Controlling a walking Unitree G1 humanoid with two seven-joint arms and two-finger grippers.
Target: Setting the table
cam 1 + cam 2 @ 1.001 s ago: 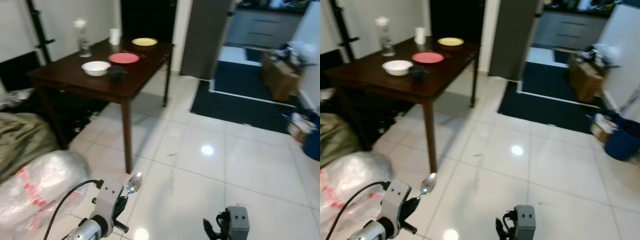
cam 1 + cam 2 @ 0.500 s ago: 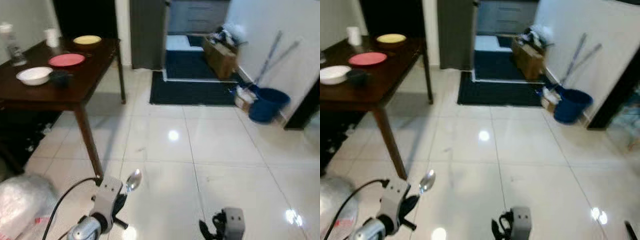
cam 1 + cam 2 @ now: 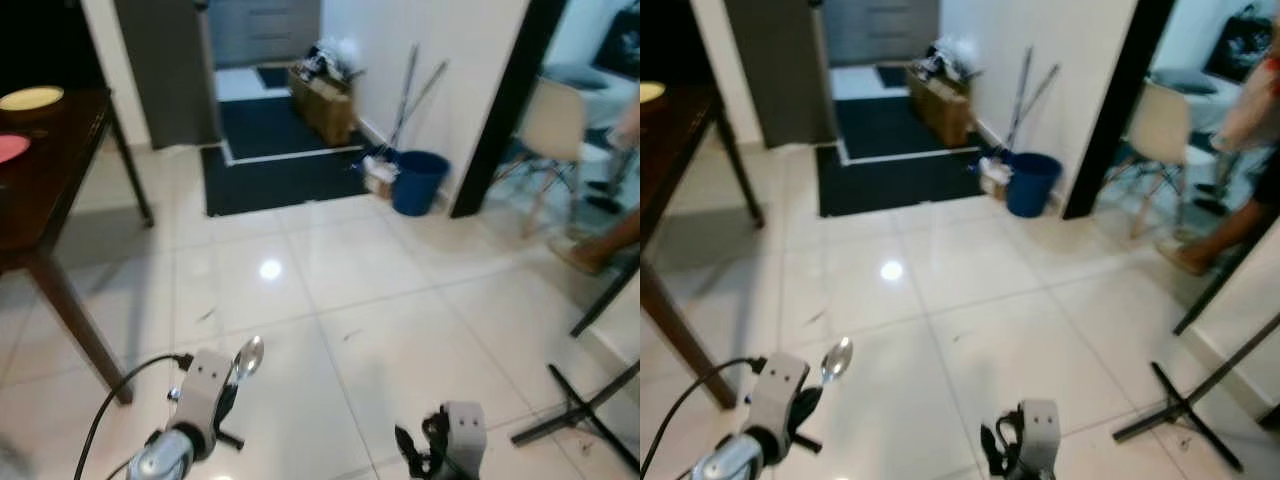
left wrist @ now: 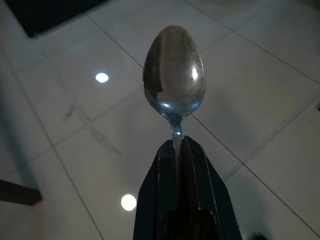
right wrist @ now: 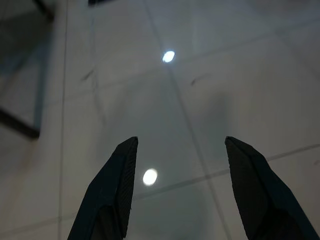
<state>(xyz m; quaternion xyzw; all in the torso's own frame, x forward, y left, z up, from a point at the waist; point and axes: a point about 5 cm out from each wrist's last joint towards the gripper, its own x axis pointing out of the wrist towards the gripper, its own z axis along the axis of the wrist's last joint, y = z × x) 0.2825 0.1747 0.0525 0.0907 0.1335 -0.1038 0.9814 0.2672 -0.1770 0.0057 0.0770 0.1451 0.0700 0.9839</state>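
My left gripper (image 4: 176,150) is shut on the handle of a silver spoon (image 4: 173,77), whose bowl sticks up past the fingertips; the spoon (image 3: 247,357) hangs high over the white tiled floor. My right gripper (image 5: 180,170) is open with nothing between its fingers (image 5: 115,190), also high over the floor. The dark wooden table (image 3: 40,170) stands at the far left edge, with a yellow plate (image 3: 30,97) and part of a red plate (image 3: 8,147) on it.
A dark mat (image 3: 280,165) lies ahead by a doorway. A blue bucket (image 3: 418,182) with mop poles and a cardboard box (image 3: 325,95) stand along the white wall. A pale chair (image 3: 550,125) and a person's leg (image 3: 610,235) are at the right. A black stand's feet (image 3: 590,405) lie at right front.
The camera has swung right: the table has slid to the left edge, and the bucket, wall, chair and a person have come into view. Both grippers keep their hold and pose.
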